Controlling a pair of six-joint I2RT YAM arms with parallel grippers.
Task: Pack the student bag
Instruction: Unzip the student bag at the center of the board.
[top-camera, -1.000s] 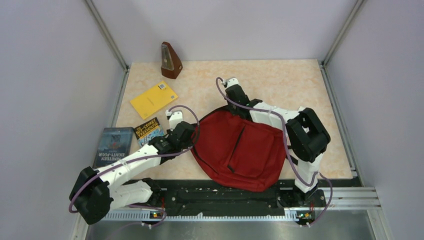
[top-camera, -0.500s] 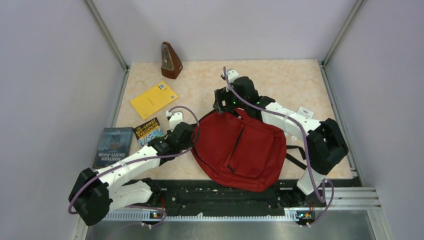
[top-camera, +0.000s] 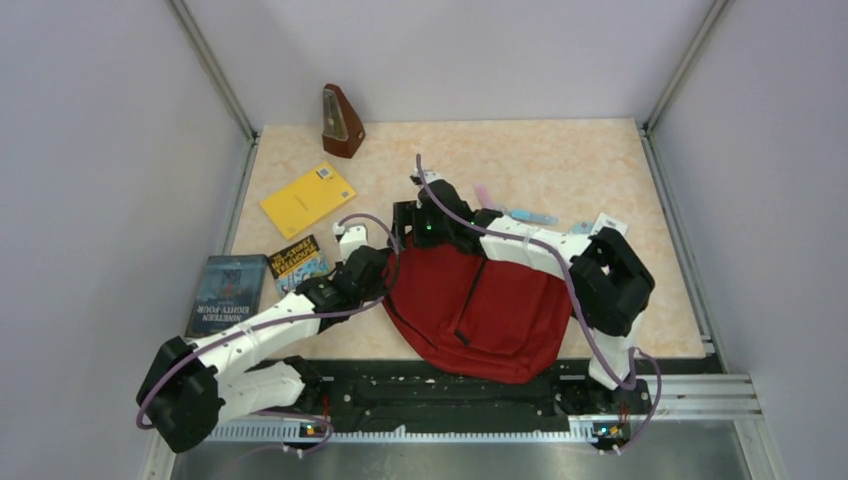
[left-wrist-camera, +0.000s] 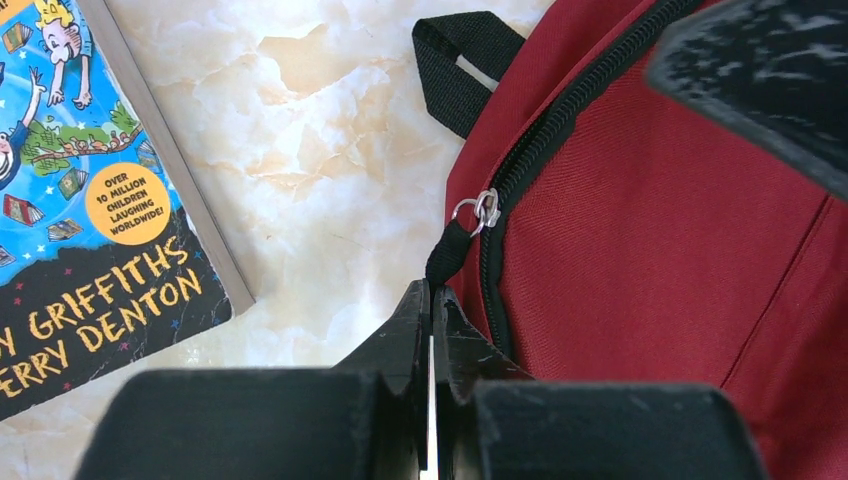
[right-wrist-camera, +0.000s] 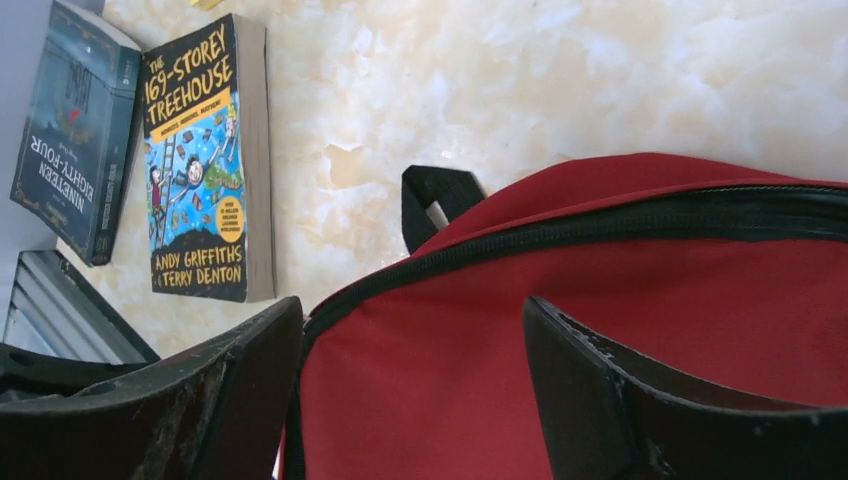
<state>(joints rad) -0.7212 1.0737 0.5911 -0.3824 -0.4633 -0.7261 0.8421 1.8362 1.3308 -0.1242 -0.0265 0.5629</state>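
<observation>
Two titles: "169-Storey Treehouse" (right-wrist-camera: 200, 160), "Nineteen Eighty-Four" (right-wrist-camera: 70, 130); left fingers (left-wrist-camera: 418, 322) pinch zipper pull (left-wrist-camera: 447, 255), right fingers (right-wrist-camera: 590, 390) gape.

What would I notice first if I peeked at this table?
The big dark red backpack lies in the middle, near the front edge. The left gripper is pinched shut on its zipper pull, and the right gripper hangs open over the bag's far edge. To the left lie a yellow book, The 169-Storey Treehouse and Nineteen Eighty-Four. A wooden metronome stands in the far left corner.
</observation>
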